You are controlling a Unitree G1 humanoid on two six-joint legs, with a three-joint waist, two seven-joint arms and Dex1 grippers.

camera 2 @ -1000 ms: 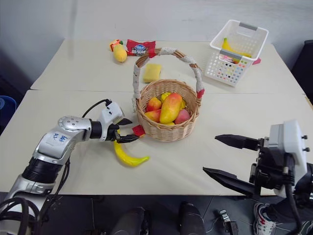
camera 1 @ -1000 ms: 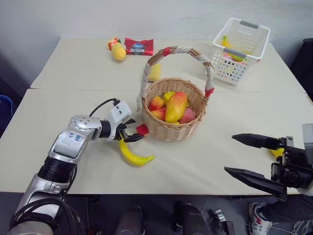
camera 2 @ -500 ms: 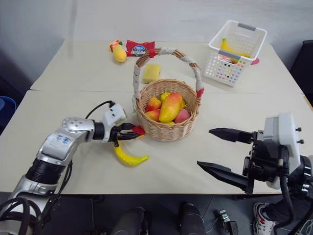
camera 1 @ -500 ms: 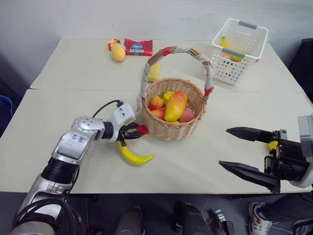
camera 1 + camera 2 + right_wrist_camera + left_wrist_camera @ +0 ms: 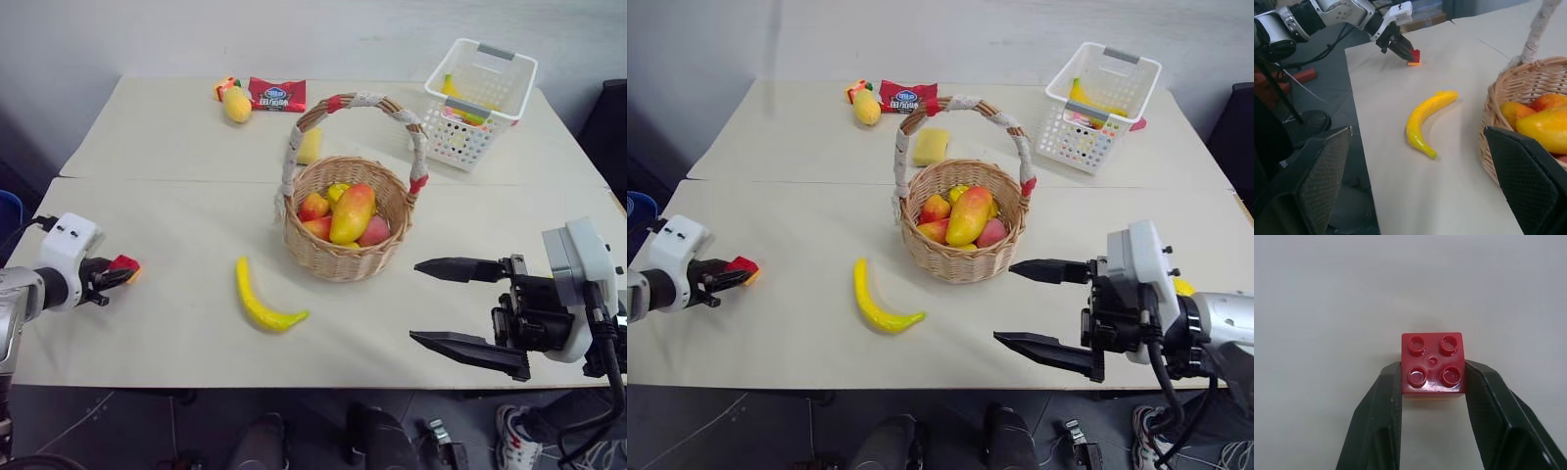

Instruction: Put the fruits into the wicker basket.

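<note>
Left gripper (image 5: 110, 273) at the far left edge of the frame, fingers clamped on a small red studded brick (image 5: 1433, 364). An orange layer shows under the red one. The brick sits low over the table (image 5: 176, 137) near its left edge, well apart from everything else; my reading is that it is clutter being carried out of the working area, since it is no fruit.

Right gripper (image 5: 1019, 305) at lower right, jaws spread wide and empty, pointing leftward across the table toward the middle. From its wrist view the opening frames the banana (image 5: 1426, 122), so it looks lined up for an approach.

Banana lies flat on the table, lower centre of the frame, just to the lower left of the wicker basket (image 5: 346, 257) and not touching it. Nothing holds it.

Wicker basket stands upright at centre, cloth-wrapped handle arched over it. Inside: several red-orange and yellow fruits piled together. A bright yellow piece shows at the back of the pile; possibly the lemon, cannot tell.

A patch of yellow shows behind the right gripper body, at the table's right edge; what it is I cannot tell.

White lattice basket (image 5: 480, 103) upper right, red snack packet (image 5: 277, 93) and a small yellow-orange fruit (image 5: 235, 102) upper left, pale yellow block (image 5: 931, 146) behind the wicker basket: all off to the far side.

Judgement: banana is the clear remaining item.
</note>
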